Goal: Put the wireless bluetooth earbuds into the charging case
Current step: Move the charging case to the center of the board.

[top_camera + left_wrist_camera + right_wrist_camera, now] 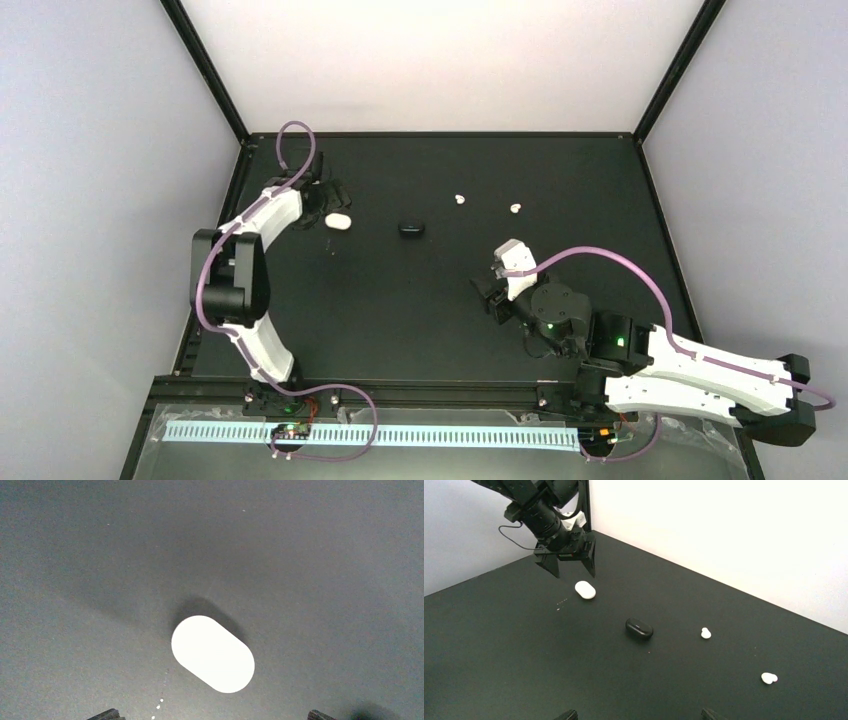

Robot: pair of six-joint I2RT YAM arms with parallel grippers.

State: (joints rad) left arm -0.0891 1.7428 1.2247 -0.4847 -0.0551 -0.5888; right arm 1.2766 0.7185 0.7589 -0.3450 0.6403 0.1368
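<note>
A white charging case [212, 653], a smooth oval pod, lies flat on the black counter [400, 330] with its lid down; nothing of its inside shows. In the overhead view it sits in the upper left part of the counter. A black charging case [639, 628] lies to its right, near the middle of the counter's far half. It appears closed, though it is too small and dark to say for sure, and its contents cannot be seen.

The wireless bluetooth earbuds in view are the white pair, both loose on the counter to the right of the black case. One white earbud [706, 633] is the nearer to the black case. The other white earbud [768, 678] lies further right, apart from the first. Neither is in a case.

The left tool [574, 574] hangs just above and beside the white case, released, its fingers spread wide with nothing between them. The right tool [638, 716] is low in the right half of the overhead view, well apart from all the items. Its tips stand apart and hold nothing.

The counter is matte black and edged by a black frame [205, 70]. A bright white back wall [440, 60] and pale grey side walls enclose it.
</note>
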